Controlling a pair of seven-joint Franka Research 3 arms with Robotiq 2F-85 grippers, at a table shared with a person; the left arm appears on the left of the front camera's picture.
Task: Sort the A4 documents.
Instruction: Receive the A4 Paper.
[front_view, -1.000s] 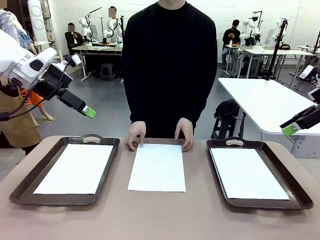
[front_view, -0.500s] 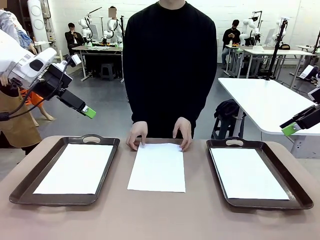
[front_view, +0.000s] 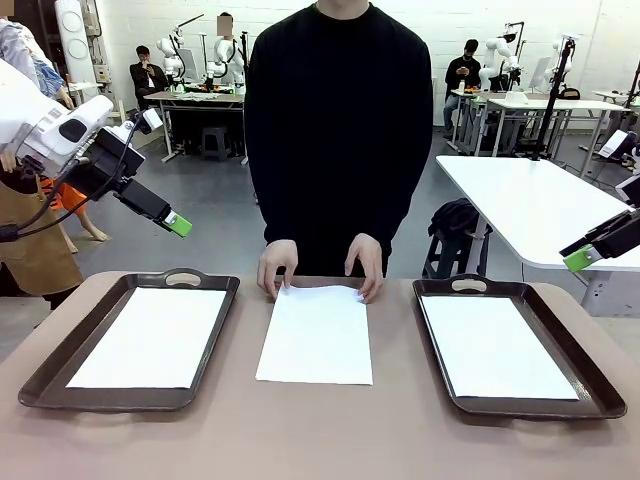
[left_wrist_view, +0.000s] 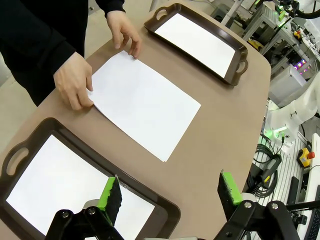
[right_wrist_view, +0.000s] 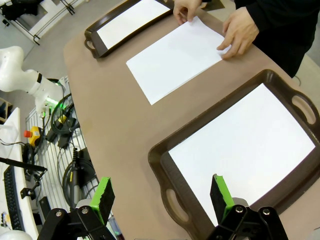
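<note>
A small stack of A4 sheets (front_view: 315, 335) lay on the bare worktop (front_view: 320, 430), its far corners pinned by the person's fingertips (front_view: 272, 292), likely to square it for pickup. Another sheet (front_view: 150, 337) sat in the left tray (front_view: 40, 370), another sheet (front_view: 497, 347) in the right tray (front_view: 590, 385). The left gripper (front_view: 180, 224) and right gripper (front_view: 580, 258) hung high at either side, jaws wide apart and empty.

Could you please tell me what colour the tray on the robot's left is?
The rectangular handled tray is dark brown, clearest in the front view.
</note>
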